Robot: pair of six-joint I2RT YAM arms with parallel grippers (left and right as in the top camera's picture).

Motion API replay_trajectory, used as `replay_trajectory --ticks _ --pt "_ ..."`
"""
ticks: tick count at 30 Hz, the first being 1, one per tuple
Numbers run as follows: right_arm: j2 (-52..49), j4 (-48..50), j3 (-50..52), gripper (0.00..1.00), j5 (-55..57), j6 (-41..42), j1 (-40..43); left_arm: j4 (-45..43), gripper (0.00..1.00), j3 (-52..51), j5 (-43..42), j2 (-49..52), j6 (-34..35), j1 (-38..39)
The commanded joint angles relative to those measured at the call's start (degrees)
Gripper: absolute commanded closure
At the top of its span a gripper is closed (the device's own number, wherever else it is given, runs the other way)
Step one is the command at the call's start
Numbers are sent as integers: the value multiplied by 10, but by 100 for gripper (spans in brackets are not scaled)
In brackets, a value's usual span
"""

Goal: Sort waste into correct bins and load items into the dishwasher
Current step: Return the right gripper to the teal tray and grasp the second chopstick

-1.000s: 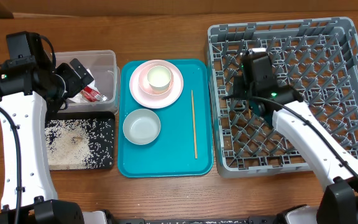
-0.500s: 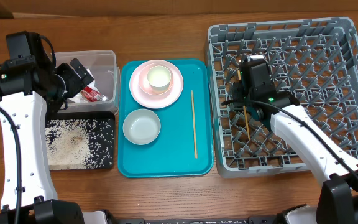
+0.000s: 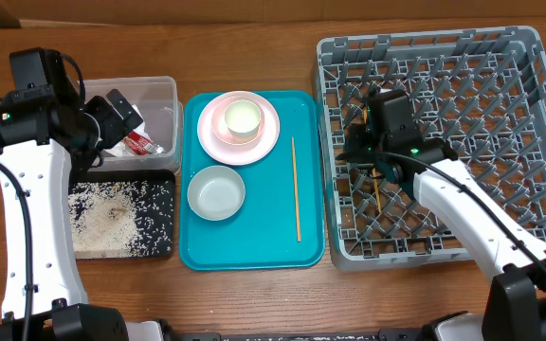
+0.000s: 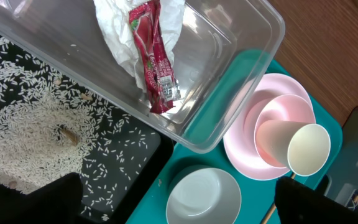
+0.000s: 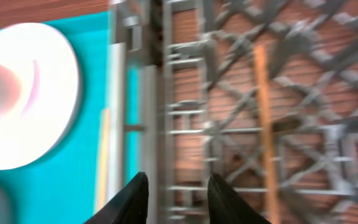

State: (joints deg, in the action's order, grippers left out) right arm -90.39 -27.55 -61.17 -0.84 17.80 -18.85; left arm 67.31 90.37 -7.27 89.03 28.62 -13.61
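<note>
Chopstick on the teal tray: light, stiff, thin, apt to roll, probably best pinched mid-length. Right gripper, narrowly parted and empty, hovers over the dish rack; left gripper gapes wide.

A brown wooden table with visible grain fills the overhead frame; even light casts only soft shadows.
</note>
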Motion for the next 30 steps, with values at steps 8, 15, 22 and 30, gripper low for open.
replay_trajectory --ticks 8,15,22,30 --pt "2 36 3 63 -69 37 -69 -1 0 8 0 -10 6 -1" --pt "2 47 3 63 -50 42 -135 -1 0 8 0 -10 6 -1" --pt "1 35 5 62 7 98 -179 -1 0 8 0 -10 6 -1" --pt "-16 28 5 62 68 129 -207 -1 0 8 0 -10 6 -1"
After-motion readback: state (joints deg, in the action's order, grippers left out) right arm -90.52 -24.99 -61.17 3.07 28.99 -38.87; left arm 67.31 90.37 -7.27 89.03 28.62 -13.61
